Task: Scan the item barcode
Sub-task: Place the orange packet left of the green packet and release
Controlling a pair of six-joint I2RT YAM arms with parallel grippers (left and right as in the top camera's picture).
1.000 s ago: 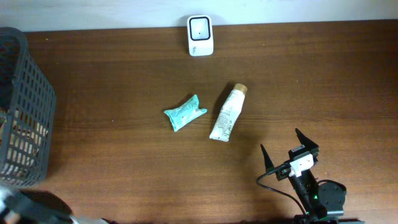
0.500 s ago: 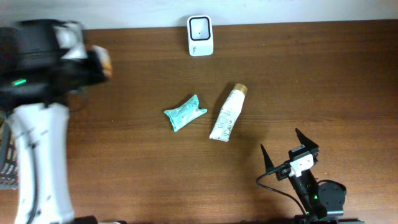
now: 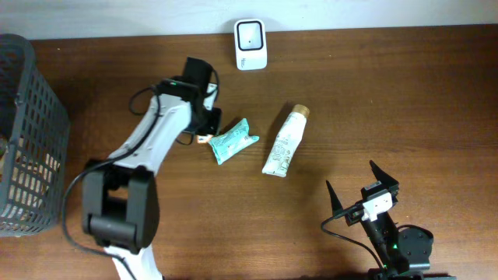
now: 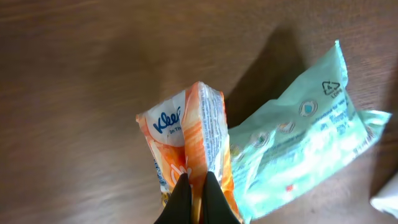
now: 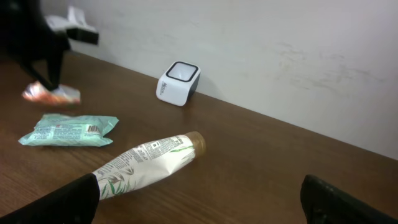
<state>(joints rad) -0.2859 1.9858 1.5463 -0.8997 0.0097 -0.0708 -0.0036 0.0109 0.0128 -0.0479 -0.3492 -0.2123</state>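
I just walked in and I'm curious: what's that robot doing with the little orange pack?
The left gripper is shut on a small orange tissue pack, pinching it by one edge right beside a teal wipes pack on the table. A white tube lies nearby. The white scanner sits at the far edge, and the tissue pack is not at it yet. The right gripper is open and empty. A grey basket stands off to the side.
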